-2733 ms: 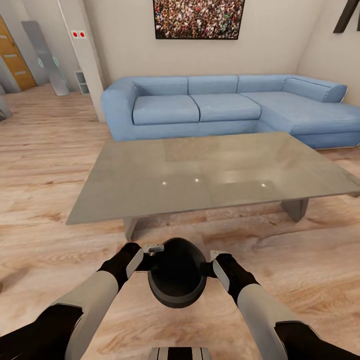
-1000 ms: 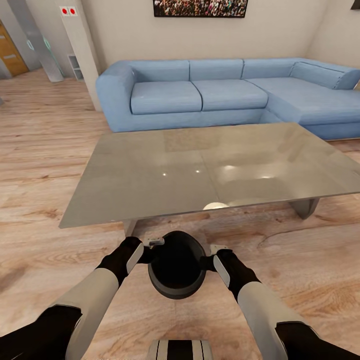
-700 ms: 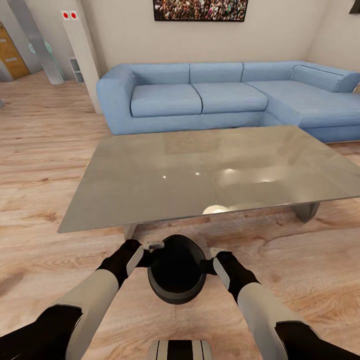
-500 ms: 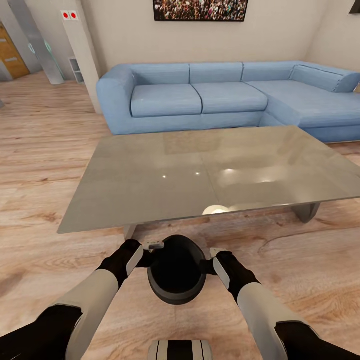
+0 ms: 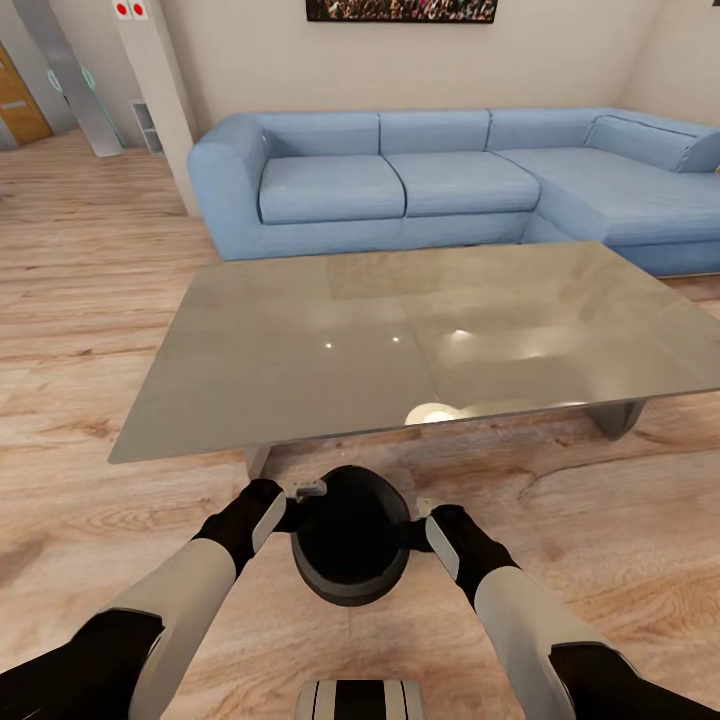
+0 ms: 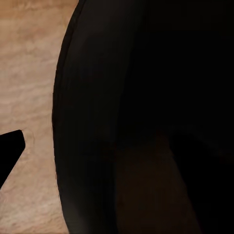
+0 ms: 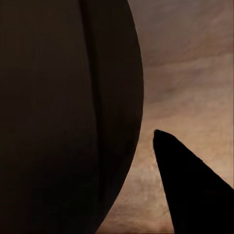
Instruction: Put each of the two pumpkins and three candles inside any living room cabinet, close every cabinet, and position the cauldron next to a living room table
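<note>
Now closer: cauldron, clamped between left gripper and right gripper, carried above floor toward table's near edge; placement beside it pending.

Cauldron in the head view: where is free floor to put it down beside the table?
Bare wood floor lies before the table, around the cauldron held between left gripper and right gripper. The table leg crowds the near edge.

Even, soft light fills the room; small glints (ceiling lamps, mirrored) dot the glossy table. Wrist views are dark, near-black, slightly blurred.
</note>
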